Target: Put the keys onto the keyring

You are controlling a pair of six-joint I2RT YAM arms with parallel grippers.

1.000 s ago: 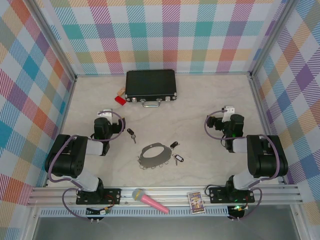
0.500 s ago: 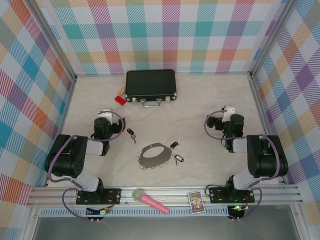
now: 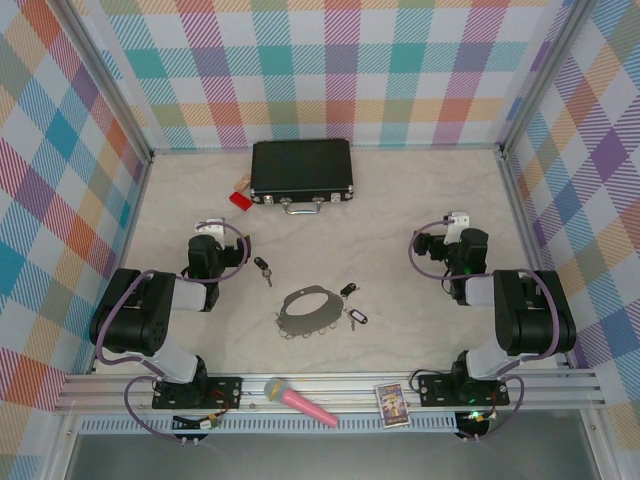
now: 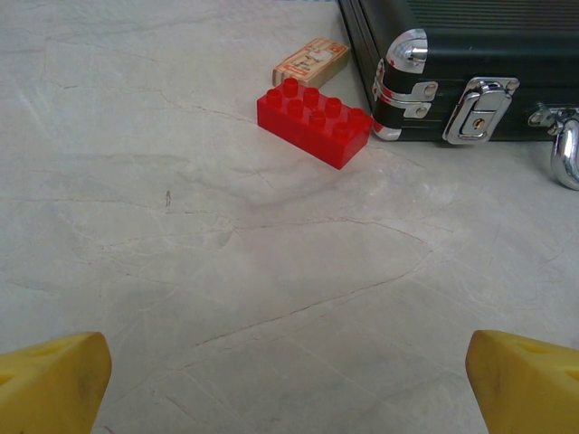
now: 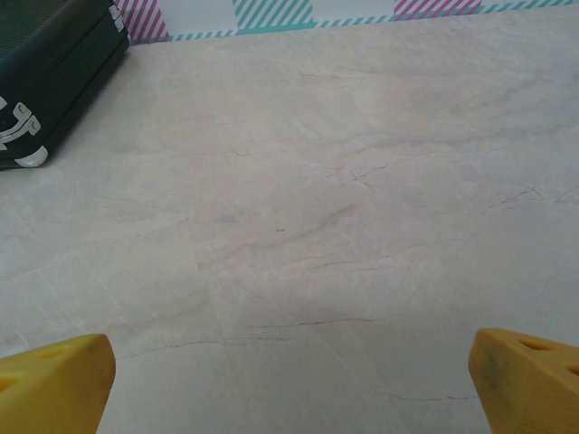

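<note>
At centre of top view: keyring (image 3: 308, 312) flat on table (image 3: 400, 200); keys (image 3: 263, 268) lie near it, one to its left, two to its right.
Step advice: likely best to pinch one key by its black head while the other arm steadies the hoop.
Arm pose: both folded low, wrists aimed toward frame top.
Left wrist view: left end effector (image 4: 289, 380) wide, empty, facing red brick (image 4: 314, 120).
Right wrist view: right end effector (image 5: 289, 380) wide, empty, above table.

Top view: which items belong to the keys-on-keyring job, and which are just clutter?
Job:
- keyring, centre of the table
- keys: one to its left, two to its right

Lying about:
- black case at the back
- red brick and small carton beside it
- pink microphone and card pack on the front rail
</note>
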